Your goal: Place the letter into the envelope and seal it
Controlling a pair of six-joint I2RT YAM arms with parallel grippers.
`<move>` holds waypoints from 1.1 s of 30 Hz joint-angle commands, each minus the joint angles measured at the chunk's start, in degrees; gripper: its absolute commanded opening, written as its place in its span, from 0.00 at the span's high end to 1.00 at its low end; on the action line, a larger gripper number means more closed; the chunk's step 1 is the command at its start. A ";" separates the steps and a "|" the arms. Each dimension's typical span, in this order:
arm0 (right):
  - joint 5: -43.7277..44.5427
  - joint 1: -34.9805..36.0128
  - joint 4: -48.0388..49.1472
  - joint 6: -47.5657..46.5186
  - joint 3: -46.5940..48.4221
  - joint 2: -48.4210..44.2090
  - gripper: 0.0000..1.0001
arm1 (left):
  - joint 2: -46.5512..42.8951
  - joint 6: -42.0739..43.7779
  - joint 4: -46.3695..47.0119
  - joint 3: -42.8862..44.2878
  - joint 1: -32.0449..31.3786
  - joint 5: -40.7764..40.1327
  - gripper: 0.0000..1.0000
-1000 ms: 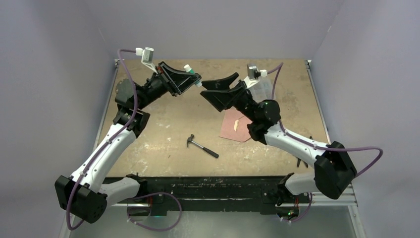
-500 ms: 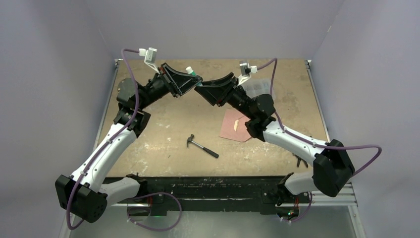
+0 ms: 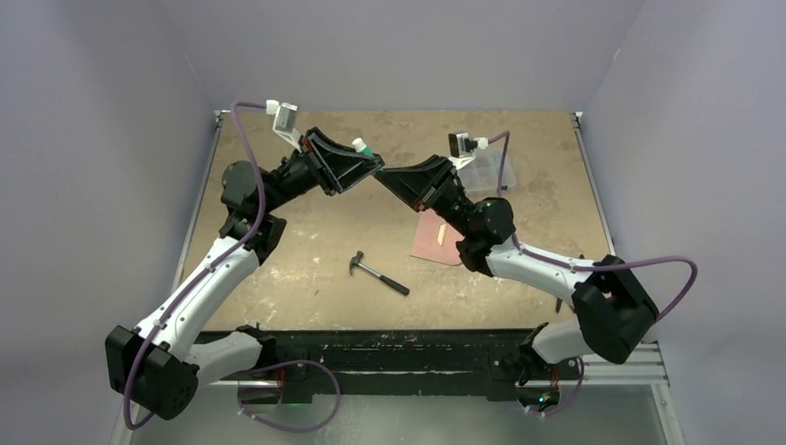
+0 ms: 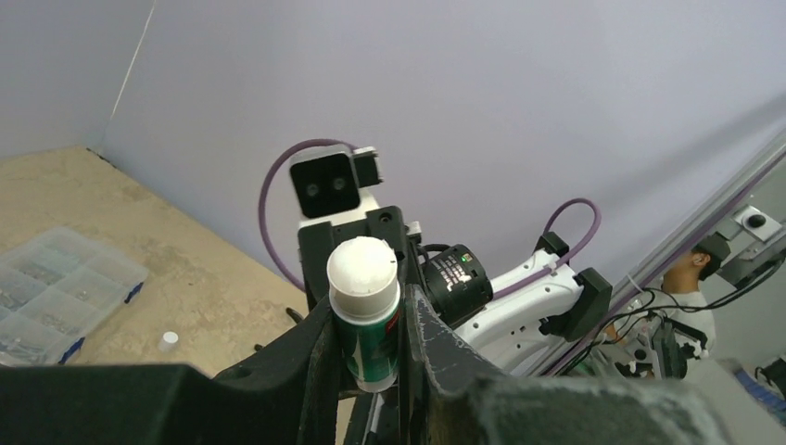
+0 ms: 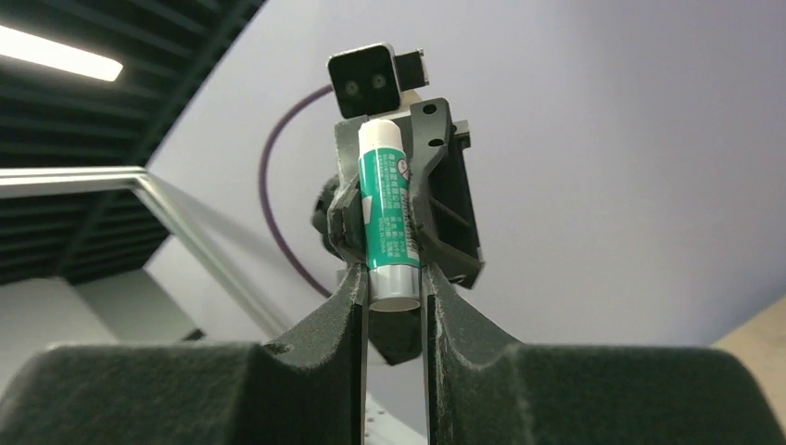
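Observation:
A green glue stick (image 3: 360,146) with white ends is held in the air over the middle of the table. My left gripper (image 3: 369,165) is shut on its green body (image 4: 366,334). My right gripper (image 3: 382,174) meets it tip to tip, and its fingers press both sides of the stick's white end (image 5: 394,289). The salmon-pink envelope (image 3: 436,239) lies flat on the table below the right arm, which partly covers it; a pale strip shows on it. The letter does not show as a separate sheet.
A small hammer (image 3: 378,273) lies on the table near the front centre. A clear plastic compartment box (image 3: 482,167) stands at the back right, also visible in the left wrist view (image 4: 56,297), with a small white cap (image 4: 168,340) beside it.
My right gripper closed its fingers onto the glue stick's white end. The left arm shifted slightly toward the front, still holding the stick.

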 commanded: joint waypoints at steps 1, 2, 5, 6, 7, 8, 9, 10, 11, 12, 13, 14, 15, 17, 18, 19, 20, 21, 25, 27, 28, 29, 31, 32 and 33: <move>6.06 -0.78 20.26 20.42 -2.44 2.13 1.00 | -2.82 2.88 14.74 -3.24 1.05 0.59 1.00; 6.83 -0.80 22.94 24.26 -3.10 3.49 1.00 | -2.94 3.74 16.37 -3.50 1.05 1.02 1.00; 11.10 -0.70 31.06 36.79 -4.19 7.72 1.00 | -3.57 10.47 12.86 -0.11 1.05 4.99 1.00; 11.81 -0.61 32.37 39.69 -3.91 8.97 1.00 | -4.03 12.43 11.80 0.97 1.05 6.26 1.00; 12.26 -0.56 33.08 41.92 -3.56 10.12 1.00 | -4.50 13.74 12.25 1.31 1.05 7.53 1.00; 12.91 -0.47 33.63 44.00 -3.47 10.65 1.00 | -5.09 15.12 13.07 1.38 1.05 9.06 1.00; 13.84 -0.41 34.15 45.66 -3.46 11.09 1.00 | -5.67 16.57 13.27 1.38 1.05 10.19 1.00; 14.97 -0.27 34.73 47.41 -3.46 11.38 1.00 | -6.13 17.77 13.41 1.35 1.05 11.39 1.00; 15.54 -0.17 35.60 48.17 -3.58 11.66 1.00 | -6.48 18.71 13.84 1.21 1.05 12.90 1.00; 15.84 -0.09 36.36 49.02 -3.75 11.86 1.00 | -6.63 19.57 13.90 1.11 1.05 14.05 1.00; 15.87 -0.06 36.85 49.70 -3.80 12.12 1.00 | -6.68 20.44 13.43 1.18 1.05 14.92 1.00; 15.88 -0.02 36.98 50.24 -3.78 12.18 1.00 | -6.57 20.91 13.18 1.24 1.05 15.54 1.00; 15.89 0.01 36.86 50.52 -3.87 12.31 1.00 | -6.40 20.95 13.13 1.25 1.05 15.86 1.00; 14.63 -0.01 36.51 49.86 -3.75 12.34 0.93 | -5.89 20.91 13.26 1.18 1.05 15.84 1.00; 12.85 0.01 35.84 48.54 -3.31 12.29 0.85 | -5.63 20.87 13.30 1.11 1.05 15.41 1.00; 10.14 -0.01 34.37 47.42 -2.56 12.42 0.74 | -5.47 20.76 13.30 0.97 1.05 14.90 1.00; 8.55 0.01 33.83 46.40 -1.95 12.70 0.64 | -5.46 20.59 13.38 0.82 1.05 14.18 1.00; 6.29 0.01 33.17 44.45 -1.12 12.99 0.55 | -5.52 20.46 13.21 0.63 1.05 13.12 1.00; 2.68 0.01 32.72 35.42 -1.67 12.72 0.32 | -6.13 21.27 8.73 0.86 1.05 7.90 1.00; 2.70 0.01 32.29 32.57 -3.52 11.94 0.28 | -6.31 20.94 7.80 0.68 1.05 7.22 1.00; 2.37 -0.06 32.27 31.96 -3.59 11.78 0.27 | -6.33 20.59 7.92 0.42 1.05 7.39 1.00; 1.79 0.00 32.68 31.98 -3.21 11.87 0.28 | -6.45 20.36 8.20 -0.15 1.05 7.49 1.00; 1.02 0.01 33.43 33.21 -1.55 12.52 0.29 | -6.59 20.81 8.85 -1.10 1.05 7.46 1.00; 0.11 0.01 33.46 33.91 -0.41 13.07 0.30 | -6.53 21.28 8.90 -1.29 1.05 7.38 1.00; -0.68 -0.03 33.57 34.62 0.55 13.45 0.32 | -6.37 21.91 8.97 -1.45 1.05 7.34 1.00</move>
